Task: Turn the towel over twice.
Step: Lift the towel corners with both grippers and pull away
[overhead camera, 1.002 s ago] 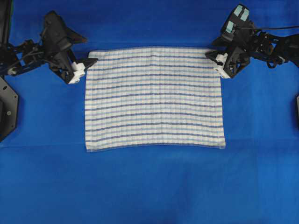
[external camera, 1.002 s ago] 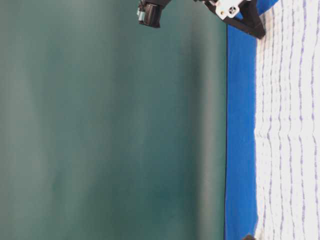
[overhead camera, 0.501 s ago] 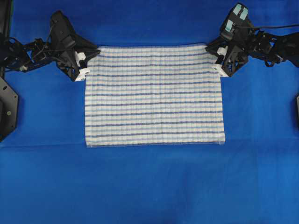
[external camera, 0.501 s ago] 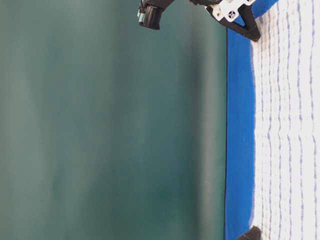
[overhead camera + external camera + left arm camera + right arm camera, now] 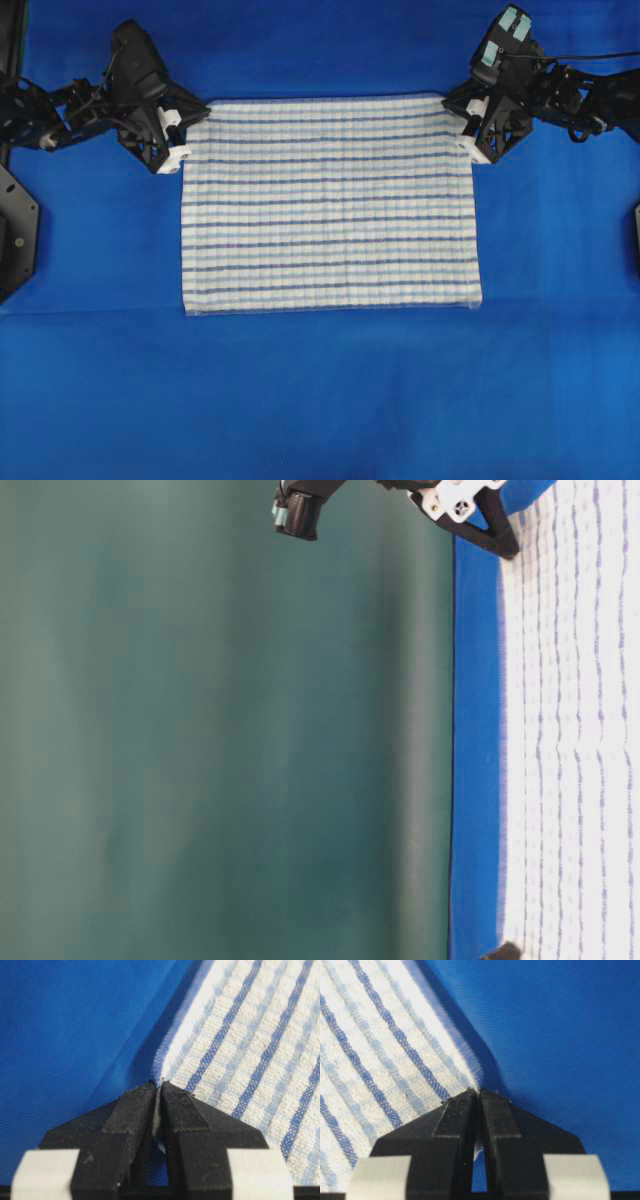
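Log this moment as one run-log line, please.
phase: grasp for first flip | left gripper: shut on towel far-left corner | right gripper: shut on far-right corner | towel: flat on blue table covering, not yet lifted

The towel (image 5: 330, 205) lay flat on the worktop (image 5: 320, 400), near its middle and spread out whole. The left claw (image 5: 188, 125) sat at the towel's far left corner, its tips pinched together on that corner. The right claw (image 5: 464, 122) sat at the towel's far right corner, pinched on the cloth likewise. Both arms reached in from outside the towel's two side edges.
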{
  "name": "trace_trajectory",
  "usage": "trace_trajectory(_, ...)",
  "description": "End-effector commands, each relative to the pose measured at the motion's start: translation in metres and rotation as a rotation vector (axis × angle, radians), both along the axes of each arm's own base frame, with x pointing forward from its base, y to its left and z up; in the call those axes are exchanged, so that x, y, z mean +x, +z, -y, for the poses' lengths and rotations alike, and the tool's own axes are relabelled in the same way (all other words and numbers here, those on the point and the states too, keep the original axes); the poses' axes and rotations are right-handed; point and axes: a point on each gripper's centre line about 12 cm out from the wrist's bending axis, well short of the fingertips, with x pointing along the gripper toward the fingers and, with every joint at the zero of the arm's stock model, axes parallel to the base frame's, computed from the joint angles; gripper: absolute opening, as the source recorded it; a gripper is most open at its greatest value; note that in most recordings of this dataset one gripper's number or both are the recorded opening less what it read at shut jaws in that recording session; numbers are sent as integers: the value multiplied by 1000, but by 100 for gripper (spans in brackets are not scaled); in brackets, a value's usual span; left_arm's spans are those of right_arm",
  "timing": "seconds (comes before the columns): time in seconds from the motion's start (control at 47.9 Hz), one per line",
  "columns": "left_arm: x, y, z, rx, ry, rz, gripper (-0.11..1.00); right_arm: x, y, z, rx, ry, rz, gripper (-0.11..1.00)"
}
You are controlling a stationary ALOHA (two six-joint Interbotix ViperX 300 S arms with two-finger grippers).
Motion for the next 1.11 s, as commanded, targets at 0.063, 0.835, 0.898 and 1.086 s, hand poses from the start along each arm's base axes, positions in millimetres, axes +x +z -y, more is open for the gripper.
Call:
trace_trajectory(0.063,4,37,-11,56,25,84,2,-4,31,16,-44,-50,70,3)
trace_trajectory(0.835,0,197,-43,427,59,338,2,-14,186,68,-319,-100,193,3)
trace_trajectory(0.898,-1,204,-43,441,62,355,2,-14,196,69,-335,-100,204,3)
trace_trajectory(1.086,-5,226,-39,481,64,407,2,-13,216,70,-363,-98,225,3)
